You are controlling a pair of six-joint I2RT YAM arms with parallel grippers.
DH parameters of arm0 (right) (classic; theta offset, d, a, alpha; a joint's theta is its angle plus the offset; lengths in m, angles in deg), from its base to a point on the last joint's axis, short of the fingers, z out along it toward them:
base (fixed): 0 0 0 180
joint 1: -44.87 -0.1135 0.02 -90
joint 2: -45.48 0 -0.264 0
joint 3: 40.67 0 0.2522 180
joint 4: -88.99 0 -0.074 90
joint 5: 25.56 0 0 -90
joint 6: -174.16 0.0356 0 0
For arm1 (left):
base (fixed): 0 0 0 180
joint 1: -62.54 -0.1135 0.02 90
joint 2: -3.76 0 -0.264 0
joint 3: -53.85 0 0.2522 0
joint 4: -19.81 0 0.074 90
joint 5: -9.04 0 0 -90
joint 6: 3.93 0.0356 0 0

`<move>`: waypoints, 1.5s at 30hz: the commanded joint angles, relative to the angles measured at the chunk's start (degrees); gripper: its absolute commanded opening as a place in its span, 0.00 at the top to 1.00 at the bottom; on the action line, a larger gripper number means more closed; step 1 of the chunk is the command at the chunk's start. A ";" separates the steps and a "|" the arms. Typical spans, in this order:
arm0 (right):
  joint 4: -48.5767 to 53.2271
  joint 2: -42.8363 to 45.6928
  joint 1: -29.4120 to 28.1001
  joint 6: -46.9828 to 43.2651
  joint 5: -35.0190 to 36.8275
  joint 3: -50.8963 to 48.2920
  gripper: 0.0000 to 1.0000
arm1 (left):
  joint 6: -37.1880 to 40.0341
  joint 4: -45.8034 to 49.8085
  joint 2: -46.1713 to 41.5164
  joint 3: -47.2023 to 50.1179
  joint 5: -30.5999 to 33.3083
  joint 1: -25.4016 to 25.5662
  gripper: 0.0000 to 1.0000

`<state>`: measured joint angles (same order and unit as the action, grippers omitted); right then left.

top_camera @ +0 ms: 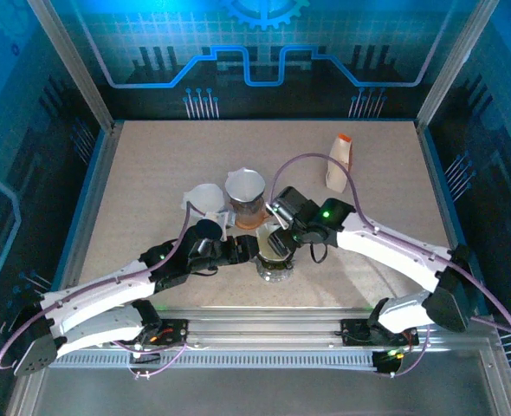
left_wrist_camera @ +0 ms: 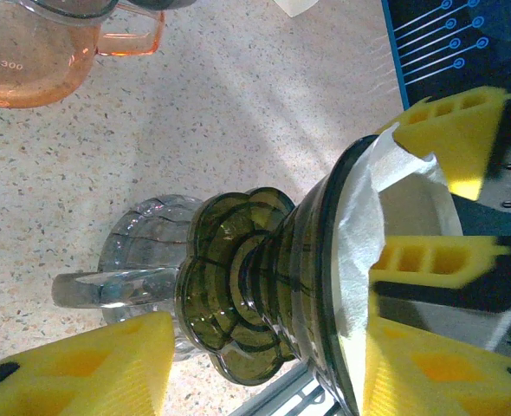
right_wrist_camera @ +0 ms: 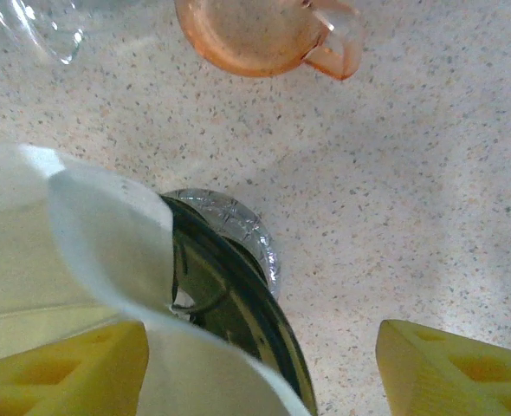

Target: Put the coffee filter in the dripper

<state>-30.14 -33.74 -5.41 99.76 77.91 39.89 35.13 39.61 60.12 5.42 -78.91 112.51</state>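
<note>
Coffee filter point(right_wrist_camera: 108, 225) sits in dripper point(left_wrist_camera: 264, 277), white edge above the rim, btw. the fingers of R pincer point(right_wrist_camera: 262, 334), which is released w/ jaws wide. L pincer point(left_wrist_camera: 268, 347) straddles the dripper from the side; grasping or not, I cannot tell. Dripper stands on glass cup point(left_wrist_camera: 143, 234).

Count: 2 carafes: orange carafe point(top_camera: 249, 215), clear carafe point(left_wrist_camera: 143, 243); 2 drippers: green dripper point(left_wrist_camera: 255, 286), clear dripper point(top_camera: 245, 184); 1 white bottle point(top_camera: 339, 165); 1 filter point(left_wrist_camera: 359, 217) in green dripper.

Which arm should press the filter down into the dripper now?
Right, probably. The right gripper is at the top of the dripper, one finger inside the filter; the left gripper straddles the dripper's cone.
</note>
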 commanded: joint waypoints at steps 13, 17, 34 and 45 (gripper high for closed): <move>3.42 7.30 3.53 1.10 3.48 -2.61 0.29 | -0.39 -1.04 0.16 1.10 -0.55 -0.48 0.44; 2.66 6.63 3.63 0.80 2.81 -2.41 0.29 | -0.44 -1.00 0.16 1.28 -0.64 -0.49 0.44; -1.76 1.28 2.60 -5.43 -1.63 3.82 0.28 | -0.33 -0.76 0.31 1.01 -0.37 -0.48 0.44; -1.62 -0.90 3.07 -4.31 0.15 5.02 0.29 | -0.44 -0.81 0.51 1.15 -0.46 -0.49 0.44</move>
<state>-31.47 -34.90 -2.40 95.45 77.74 43.72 35.00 38.78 60.34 5.76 -78.91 112.51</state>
